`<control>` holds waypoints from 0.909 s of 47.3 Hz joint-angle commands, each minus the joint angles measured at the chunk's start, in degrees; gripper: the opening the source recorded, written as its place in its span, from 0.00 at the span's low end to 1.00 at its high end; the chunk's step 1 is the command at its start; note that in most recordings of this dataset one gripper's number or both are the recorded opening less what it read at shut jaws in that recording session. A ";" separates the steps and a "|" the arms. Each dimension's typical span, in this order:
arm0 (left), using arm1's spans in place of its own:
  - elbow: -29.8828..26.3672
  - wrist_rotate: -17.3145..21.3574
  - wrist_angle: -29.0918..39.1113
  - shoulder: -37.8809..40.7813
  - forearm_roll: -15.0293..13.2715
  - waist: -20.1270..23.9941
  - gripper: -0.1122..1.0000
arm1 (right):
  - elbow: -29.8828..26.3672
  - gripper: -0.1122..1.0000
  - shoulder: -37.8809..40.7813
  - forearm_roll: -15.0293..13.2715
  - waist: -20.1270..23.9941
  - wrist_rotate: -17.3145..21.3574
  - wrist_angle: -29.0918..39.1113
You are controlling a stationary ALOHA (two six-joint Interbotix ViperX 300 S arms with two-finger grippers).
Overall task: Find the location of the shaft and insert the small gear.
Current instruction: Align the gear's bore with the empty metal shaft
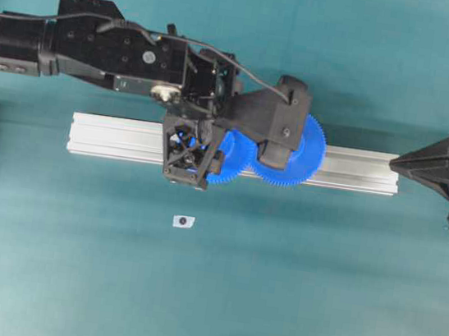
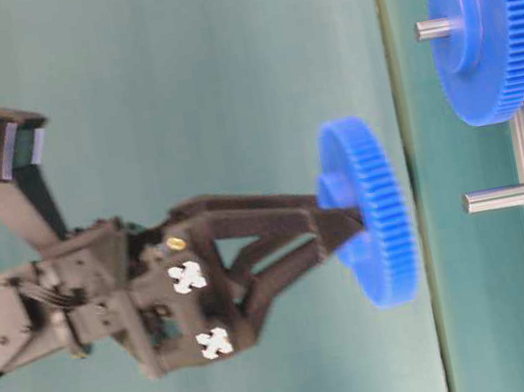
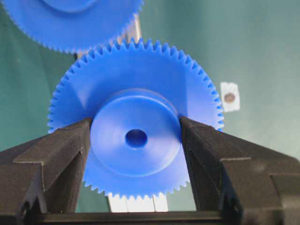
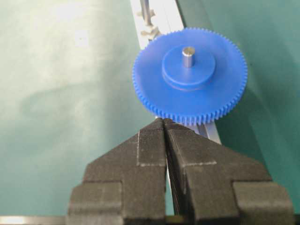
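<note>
Blue small gear (image 2: 368, 210) gripped at its hub by the left gripper (image 2: 332, 216), hovering off the bare shaft (image 2: 506, 197); insertion remains. Right gripper (image 4: 164, 123) clenched, empty.

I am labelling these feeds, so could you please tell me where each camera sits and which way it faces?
Overhead: looks straight down on the rail; both arms show.
Table-level: side-on view, turned sideways, of the left pincer holding the small gear off the bare shaft.
Left wrist: looks out between its fingers at that gear's hub.
Right wrist: looks past the shut right pincer at the large gear.
All four show the large gear.
</note>
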 commanded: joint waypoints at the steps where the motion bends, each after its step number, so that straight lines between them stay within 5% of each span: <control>1: 0.09 -0.18 -0.97 -0.88 0.18 0.09 0.69 | -0.53 0.14 0.35 -0.09 -0.18 0.44 -0.44; 43: 3.52 -0.44 -6.33 2.29 0.18 0.09 0.69 | -0.44 0.14 0.35 -0.09 -0.18 0.44 -0.44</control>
